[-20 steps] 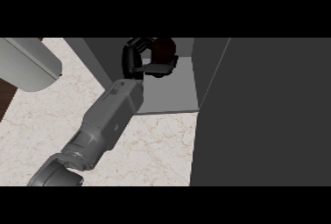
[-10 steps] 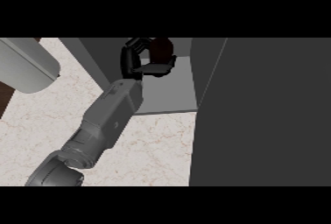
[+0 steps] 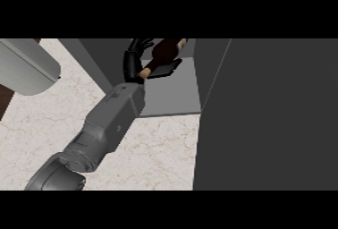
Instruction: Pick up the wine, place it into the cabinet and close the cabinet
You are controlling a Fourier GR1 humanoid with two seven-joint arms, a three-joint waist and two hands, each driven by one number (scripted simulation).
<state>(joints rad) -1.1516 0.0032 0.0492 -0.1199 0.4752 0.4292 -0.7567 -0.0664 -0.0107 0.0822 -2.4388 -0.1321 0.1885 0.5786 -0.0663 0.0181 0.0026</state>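
The wine bottle (image 3: 169,48) is dark red-brown with a tan neck end, and it lies tilted inside the open cabinet (image 3: 173,91), above its grey shelf floor. My left hand (image 3: 137,53) is inside the cabinet, opening to let go of the bottle. Its fingers have opened away from the bottle, to its upper left, and the thumb (image 3: 166,69) passes beneath it. The picture's top edge hides the bottle's far end. The grey forearm (image 3: 113,116) runs in from the lower left. My right hand shows nowhere.
The cabinet's dark door (image 3: 277,116) stands open and fills the right side of the view. The cabinet's left wall (image 3: 99,58) lies beside the forearm. A pale grey rounded object (image 3: 25,67) sits at the upper left on the marbled counter (image 3: 158,152).
My left hand has stayed about where it was and opened, and the bottle now leans more. The forearm has hardly moved.
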